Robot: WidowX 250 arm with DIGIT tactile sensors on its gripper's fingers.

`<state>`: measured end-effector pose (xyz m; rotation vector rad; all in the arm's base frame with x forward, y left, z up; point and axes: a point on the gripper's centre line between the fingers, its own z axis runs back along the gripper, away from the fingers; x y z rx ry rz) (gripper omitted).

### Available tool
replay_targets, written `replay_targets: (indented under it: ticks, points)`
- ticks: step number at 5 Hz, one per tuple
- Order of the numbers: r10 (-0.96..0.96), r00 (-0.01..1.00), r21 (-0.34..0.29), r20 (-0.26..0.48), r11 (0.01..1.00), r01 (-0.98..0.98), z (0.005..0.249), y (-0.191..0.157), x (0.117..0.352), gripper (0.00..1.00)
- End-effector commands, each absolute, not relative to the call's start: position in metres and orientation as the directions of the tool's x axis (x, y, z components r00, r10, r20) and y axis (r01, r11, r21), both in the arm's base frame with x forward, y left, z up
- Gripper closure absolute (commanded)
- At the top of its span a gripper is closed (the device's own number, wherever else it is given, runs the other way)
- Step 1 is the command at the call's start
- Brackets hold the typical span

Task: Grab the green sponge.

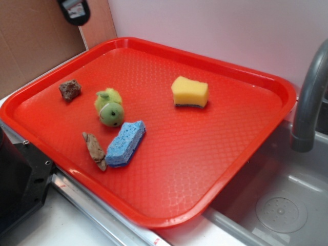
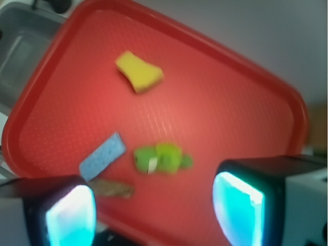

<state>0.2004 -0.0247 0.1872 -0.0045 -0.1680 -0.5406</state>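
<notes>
Yellow, with its dark scouring face down, the green sponge [image 1: 190, 92] sits alone upper right of centre on the red tray [image 1: 225, 174], so a clear approach seems likely; the fingers [image 2: 70, 215] hang released, well apart from it.

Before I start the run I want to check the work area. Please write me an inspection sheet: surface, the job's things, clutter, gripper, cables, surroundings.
Surface: red tray, lying partly over a sink.
Job's things: yellow sponge with a dark layer underneath, alone at the tray's far side, nothing touching it.
Clutter: blue sponge, green plush toy, a brown stick-like piece beside the blue sponge, a small brown lump.
Gripper: gripper open, holding nothing, above the tray's near edge, well away from the yellow sponge; wrist view is blurred.
Cables: nothing seen.
Surroundings: grey faucet, white wall, brown board on the left.
</notes>
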Motion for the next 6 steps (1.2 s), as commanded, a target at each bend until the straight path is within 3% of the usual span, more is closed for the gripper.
replay_targets:
  ticks: [1,2,4,5,6]
  points:
    - [-0.698,0.690,0.079,0.190,0.712,0.698,0.150,-0.045,0.249,0.00]
    - [-0.768,0.620,0.101,0.157,0.638,0.764,0.123,-0.054,0.267,0.00]
    - [-0.852,0.519,0.082,0.074,0.524,0.848,0.074,-0.077,0.287,0.00]
    - [-0.864,0.503,0.102,0.024,0.503,0.858,0.062,-0.083,0.291,0.00]
    - [-0.895,0.446,0.084,0.001,0.445,0.892,0.058,-0.083,0.294,0.00]
